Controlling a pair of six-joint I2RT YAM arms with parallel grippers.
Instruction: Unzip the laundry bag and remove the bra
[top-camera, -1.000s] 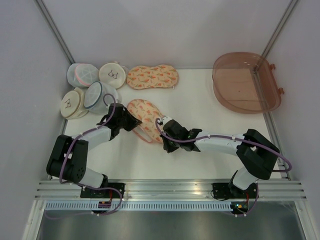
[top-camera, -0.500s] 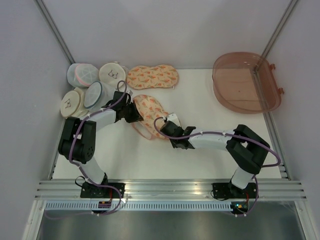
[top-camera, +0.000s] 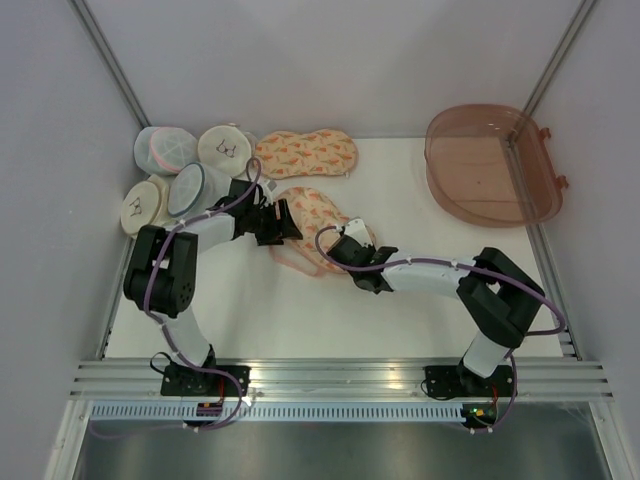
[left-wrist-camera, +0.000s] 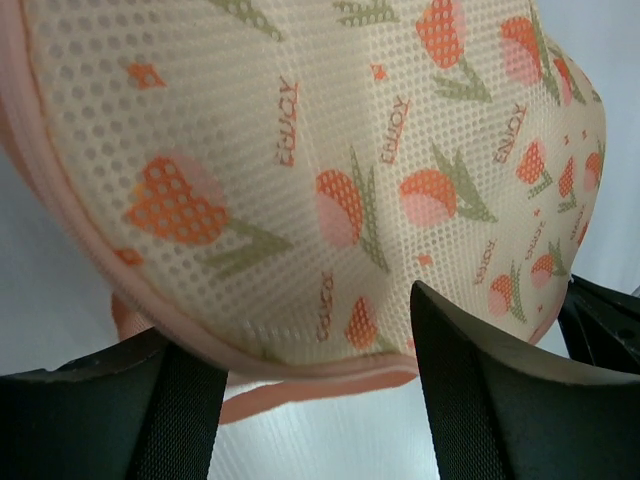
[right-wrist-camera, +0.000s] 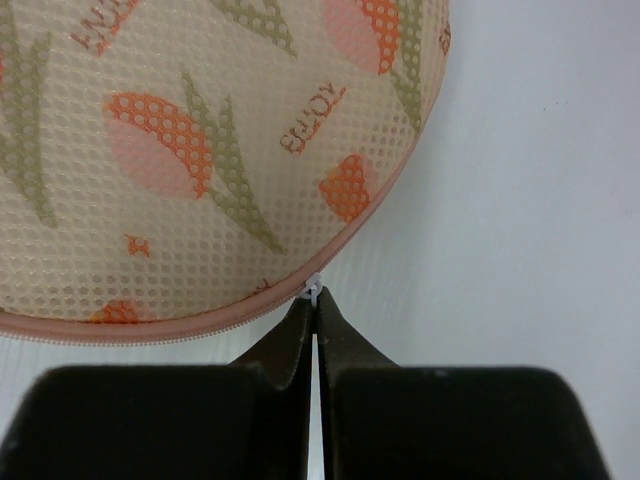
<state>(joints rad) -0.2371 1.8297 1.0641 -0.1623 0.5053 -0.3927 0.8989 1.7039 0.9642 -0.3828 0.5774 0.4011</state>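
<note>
Pinching the zipper pull (right-wrist-camera: 313, 289) on the laundry bag (top-camera: 318, 215) at its pink rim, the right tool (right-wrist-camera: 314, 302) has bare worktop (right-wrist-camera: 520, 200) beside it. The left tool (left-wrist-camera: 290, 330), released, straddles the tulip-printed mesh.

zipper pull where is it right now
In the right wrist view, the zipper pull sits mid-frame, pinched in the jaws of the right gripper, at the pink edge of the bag.

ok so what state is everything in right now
laundry bag: looks partly unzipped, pink edge gaping at one end
zipper pull: pinched
right tool: shut on zipper pull
left tool: open, straddling the bag's rim
second printed bag: flat, looks zipped
round pouches: look closed
brown tub: lidded or not, cannot tell
</note>
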